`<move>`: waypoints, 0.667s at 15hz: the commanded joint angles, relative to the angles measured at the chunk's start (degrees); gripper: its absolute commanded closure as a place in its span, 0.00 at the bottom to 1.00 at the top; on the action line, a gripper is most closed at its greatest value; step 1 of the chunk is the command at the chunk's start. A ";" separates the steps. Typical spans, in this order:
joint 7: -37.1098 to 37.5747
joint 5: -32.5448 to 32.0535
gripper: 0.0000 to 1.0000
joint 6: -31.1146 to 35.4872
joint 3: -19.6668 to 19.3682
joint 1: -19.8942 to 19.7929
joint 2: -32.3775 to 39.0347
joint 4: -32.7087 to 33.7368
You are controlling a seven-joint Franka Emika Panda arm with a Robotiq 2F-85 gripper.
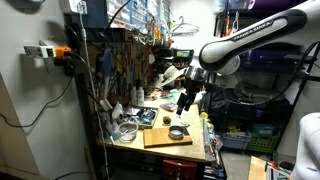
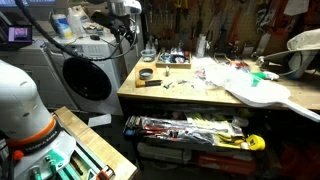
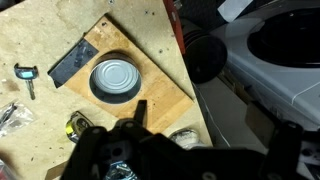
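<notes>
In the wrist view a silver tin can (image 3: 118, 78) stands in a black ring on a wooden board (image 3: 150, 60). A dark flat rectangular piece (image 3: 72, 62) lies on the board's left corner. My gripper (image 3: 212, 135) hangs above the board's near edge, open and empty, with one finger tip over the board and the other off to the right. In an exterior view the gripper (image 1: 184, 102) hovers well above the board (image 1: 160, 138) and the can (image 1: 177, 131). The can also shows in an exterior view (image 2: 147, 73).
A key (image 3: 25, 76) and small bits lie on the bench left of the board. A small shiny round object (image 3: 186, 138) sits beside the board's lower corner. A black round thing (image 3: 207, 57) and a white appliance (image 3: 285, 55) lie past the bench edge. Tools crowd the back wall (image 1: 130, 60).
</notes>
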 commanded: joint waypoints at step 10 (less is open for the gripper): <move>-11.62 -31.02 0.00 -4.41 -0.78 -13.43 10.73 18.76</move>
